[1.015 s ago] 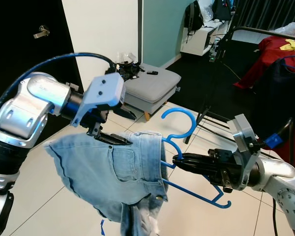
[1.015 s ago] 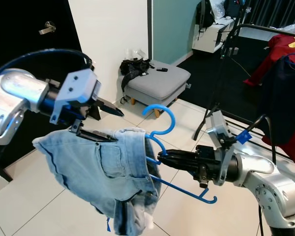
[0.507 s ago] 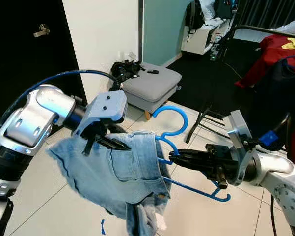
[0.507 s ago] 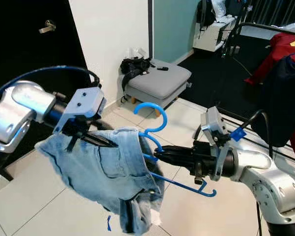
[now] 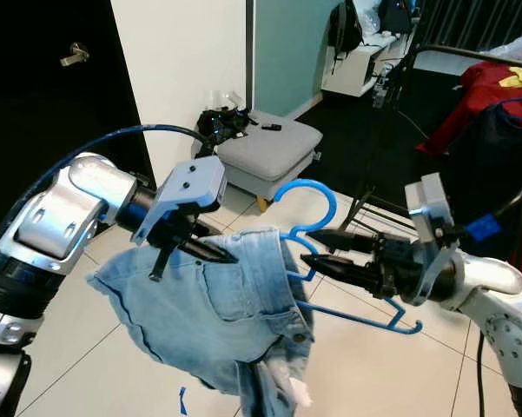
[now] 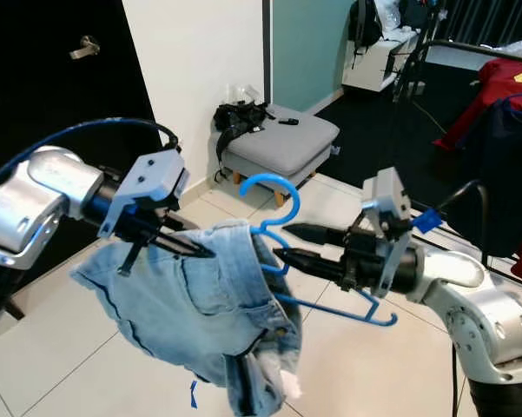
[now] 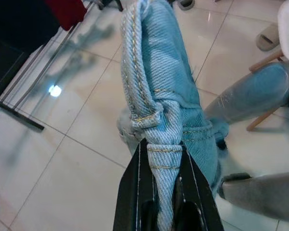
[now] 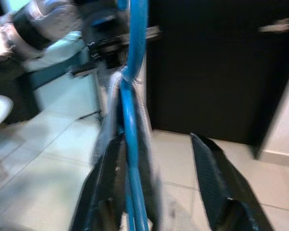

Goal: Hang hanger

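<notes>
Far left: black door (image 5: pixel 35 87) with a metal lever handle (image 5: pixel 73 56), white wall beside it.

My left arm reaches in from the left, blue cable looping over it. My left tool (image 5: pixel 210 252) is clenched on the waistband of the light-blue denim shorts (image 5: pixel 217 321). Left wrist view confirms it: both black fingers (image 7: pixel 134 192) squeeze a folded seam of denim between them. The shorts hang down from that grip, held up above the white tiled floor (image 5: pixel 87 382), frayed hem lowest.

Centre: the blue plastic hanger (image 5: pixel 317 252) is threaded into the shorts at their right edge. Its hook curves up above the waistband; its lower bar runs down and right, ending in a small upturned tip.

Behind, on the floor by the wall: a grey cushioned stool (image 5: pixel 265 152) on wooden legs, with a black bundle (image 5: pixel 221 122) at its left end and a small dark object on the seat.

Right of centre: my right tool (image 5: pixel 326 252) has its fingers spread apart, one above and one below the hanger's neck. Right wrist view shows the hanger bar lying against one finger (image 8: pixel 110 183), the other finger well clear. Released, not clamped.

Far right: black garment rack (image 5: pixel 399 78) with a red garment (image 5: pixel 469 95) and a dark one (image 5: pixel 504 156) hanging. White shelf unit (image 5: pixel 352 65) in the background.
</notes>
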### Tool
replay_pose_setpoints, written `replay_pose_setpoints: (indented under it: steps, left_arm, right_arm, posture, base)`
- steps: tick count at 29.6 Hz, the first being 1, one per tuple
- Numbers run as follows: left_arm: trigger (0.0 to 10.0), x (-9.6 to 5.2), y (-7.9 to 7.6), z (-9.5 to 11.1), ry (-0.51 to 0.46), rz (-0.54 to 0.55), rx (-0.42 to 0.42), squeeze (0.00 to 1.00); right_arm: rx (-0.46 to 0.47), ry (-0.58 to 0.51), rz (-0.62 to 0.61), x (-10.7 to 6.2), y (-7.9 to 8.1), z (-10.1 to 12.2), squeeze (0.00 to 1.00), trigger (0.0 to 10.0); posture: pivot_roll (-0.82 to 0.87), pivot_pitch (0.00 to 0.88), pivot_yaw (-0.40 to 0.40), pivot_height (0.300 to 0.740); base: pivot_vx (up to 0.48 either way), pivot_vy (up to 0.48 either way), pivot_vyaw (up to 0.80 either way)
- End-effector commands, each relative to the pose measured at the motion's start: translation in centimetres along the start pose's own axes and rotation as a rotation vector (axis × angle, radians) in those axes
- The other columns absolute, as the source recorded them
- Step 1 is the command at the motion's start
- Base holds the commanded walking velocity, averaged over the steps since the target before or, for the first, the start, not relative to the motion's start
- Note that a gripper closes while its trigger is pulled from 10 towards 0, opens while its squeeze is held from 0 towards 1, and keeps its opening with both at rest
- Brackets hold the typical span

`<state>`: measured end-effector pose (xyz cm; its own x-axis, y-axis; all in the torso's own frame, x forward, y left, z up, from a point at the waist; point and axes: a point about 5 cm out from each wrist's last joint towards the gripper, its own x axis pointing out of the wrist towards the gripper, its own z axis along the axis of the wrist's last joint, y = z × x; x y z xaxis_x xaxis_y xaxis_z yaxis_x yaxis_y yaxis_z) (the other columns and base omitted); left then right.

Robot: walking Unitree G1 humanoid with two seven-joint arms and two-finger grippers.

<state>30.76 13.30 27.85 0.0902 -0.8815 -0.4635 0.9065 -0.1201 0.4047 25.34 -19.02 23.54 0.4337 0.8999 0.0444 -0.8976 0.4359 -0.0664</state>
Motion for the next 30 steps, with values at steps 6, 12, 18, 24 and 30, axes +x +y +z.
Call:
replay_pose_setpoints:
  steps: [6,12,18,24,30]
  left_arm:
    - [0.0,-2.4,3.1,1.8,-0.056,0.251,0.117,0.0]
    - [0.0,-3.5,4.3,2.5,-0.097,0.343,0.142,0.0]
    - [0.0,-3.9,4.8,4.8,-0.248,0.351,0.17,0.0]
    - [0.0,-3.1,4.8,6.5,-0.347,0.33,0.194,0.0]
    - [0.0,-2.9,4.6,7.1,-0.378,0.312,0.207,0.0]
  right_arm:
    - [0.052,-0.048,-0.306,-7.2,-0.9,-0.1,1.0,10.0]
    - [0.121,-0.098,-0.388,-10.7,0.5,-0.8,1.0,10.0]
    - [0.328,-0.098,-0.461,-10.1,3.4,-6.0,0.0,10.0]
    - [0.401,-0.095,-0.542,-8.5,1.7,-8.1,0.0,10.0]
    - [0.399,-0.137,-0.595,-8.5,0.6,-7.5,0.0,10.0]
  posture:
    - [0.02,0.0,0.029,0.74]
    - [0.0,0.002,0.036,0.74]
    - [-0.01,0.006,0.043,0.74]
    - [0.0,0.003,0.034,0.74]
    - [0.0,0.003,0.027,0.74]
  base:
    - [0.0,0.0,0.0]
    - [0.0,0.0,0.0]
    - [0.0,0.0,0.0]
    - [0.0,0.0,0.0]
    - [0.0,0.0,0.0]
